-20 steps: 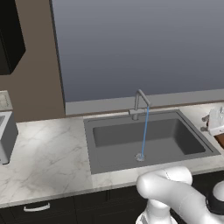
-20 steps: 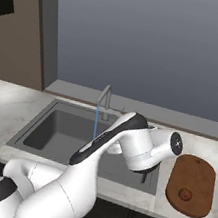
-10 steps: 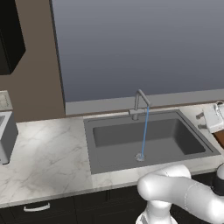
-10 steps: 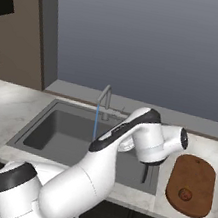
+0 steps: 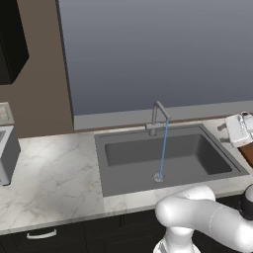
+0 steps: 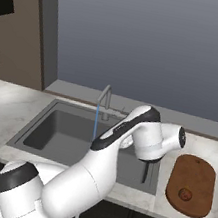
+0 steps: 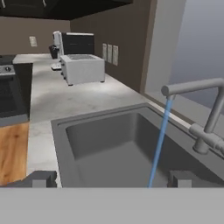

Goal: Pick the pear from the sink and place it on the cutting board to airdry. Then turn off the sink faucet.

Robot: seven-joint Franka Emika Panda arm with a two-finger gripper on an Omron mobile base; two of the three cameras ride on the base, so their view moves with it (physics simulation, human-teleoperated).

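The small orange-brown pear (image 6: 185, 194) lies on the reddish-brown cutting board (image 6: 192, 184), right of the sink (image 6: 61, 134). My gripper (image 7: 111, 179) is open and holds nothing. It hangs over the sink's right end, beside the board, with its fingers pointing left (image 6: 145, 174). In the left base view the white hand (image 5: 239, 129) sits at the right edge. The faucet (image 7: 205, 109) is running: a thin blue stream falls from its spout to the drain (image 5: 158, 177). The faucet's stem (image 5: 155, 117) rises behind the basin.
Marble counter (image 5: 54, 173) runs left of the sink. A white toaster (image 7: 82, 68) and a dark appliance stand on the far counter in the hand view, with wall outlets (image 7: 110, 54) behind. A window wall backs the sink.
The hand has moved a little back, toward the window. Its jaws stay open, the pear lies still on the board, and the water keeps running.
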